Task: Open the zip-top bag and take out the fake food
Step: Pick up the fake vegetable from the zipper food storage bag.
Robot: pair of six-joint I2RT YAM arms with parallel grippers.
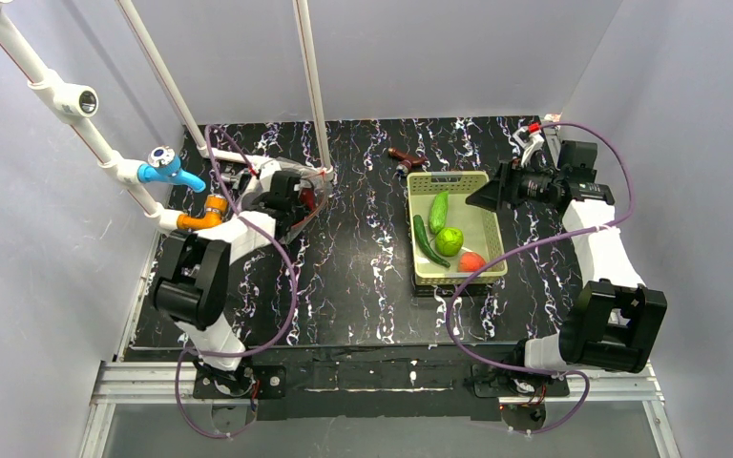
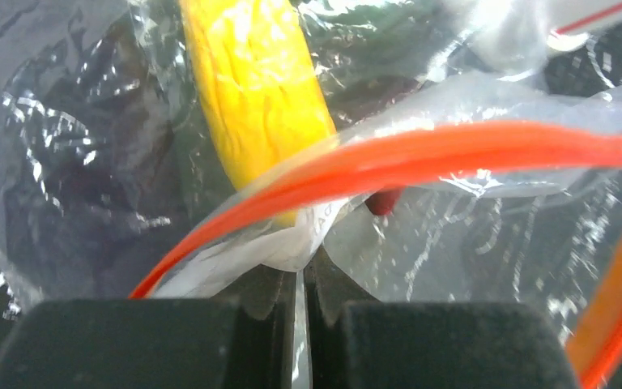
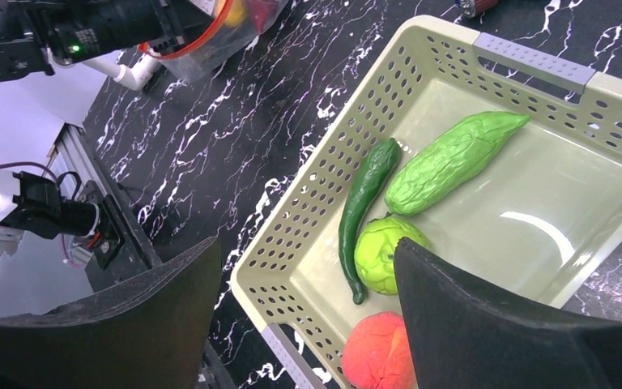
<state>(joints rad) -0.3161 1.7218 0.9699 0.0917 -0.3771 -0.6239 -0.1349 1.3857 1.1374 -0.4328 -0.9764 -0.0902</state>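
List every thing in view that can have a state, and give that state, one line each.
zip-top bag: mouth open, edge pinched
yellow piece: inside the zip-top bag
left tool: shut on the zip-top bag
basket: upright, partly filled
right tool: open, holding nothing
green cucumber, dark green pepper, green round fruit, red-orange tomato: lying in the basket

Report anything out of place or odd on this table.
A brown handled object lies loose on the table just beyond the basket's far left corner, outside it, while four food pieces sit inside. The left gripper pinching the zip-top bag fits the job. Nothing looks spilled or broken.
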